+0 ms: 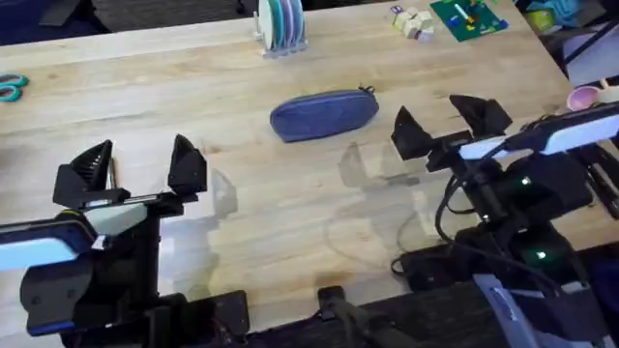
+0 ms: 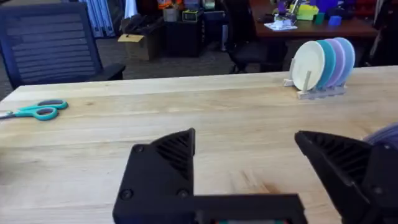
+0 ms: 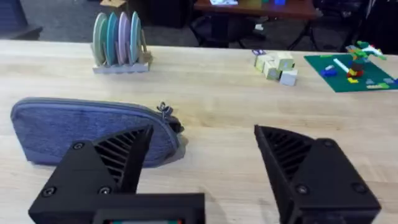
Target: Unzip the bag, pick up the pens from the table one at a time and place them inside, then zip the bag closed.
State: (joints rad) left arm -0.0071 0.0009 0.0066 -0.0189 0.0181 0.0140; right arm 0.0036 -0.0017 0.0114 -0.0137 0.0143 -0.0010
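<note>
The blue-grey bag [image 1: 324,114] lies on the table [image 1: 242,208] near its middle. Its zipper looks closed, with the small pull tab [image 3: 165,111] at the right end. My right gripper [image 1: 445,118] hovers open just right of the bag, nothing between its fingers. In the right wrist view the bag [image 3: 87,127] sits just beyond the right gripper [image 3: 204,130]. My left gripper [image 1: 135,162] stands open over the table at the front left, well apart from the bag. In the left wrist view the left gripper [image 2: 245,140] is empty, and the bag's edge [image 2: 385,134] peeks in. A pen is partly in view by my left gripper.
A rack of pastel plates [image 1: 280,24] stands at the back centre. Teal scissors [image 1: 10,89] lie at the far left edge. Wooden blocks [image 1: 414,23] and a green board with bricks [image 1: 467,19] sit at the back right. A pink object [image 1: 583,97] rests by the right edge.
</note>
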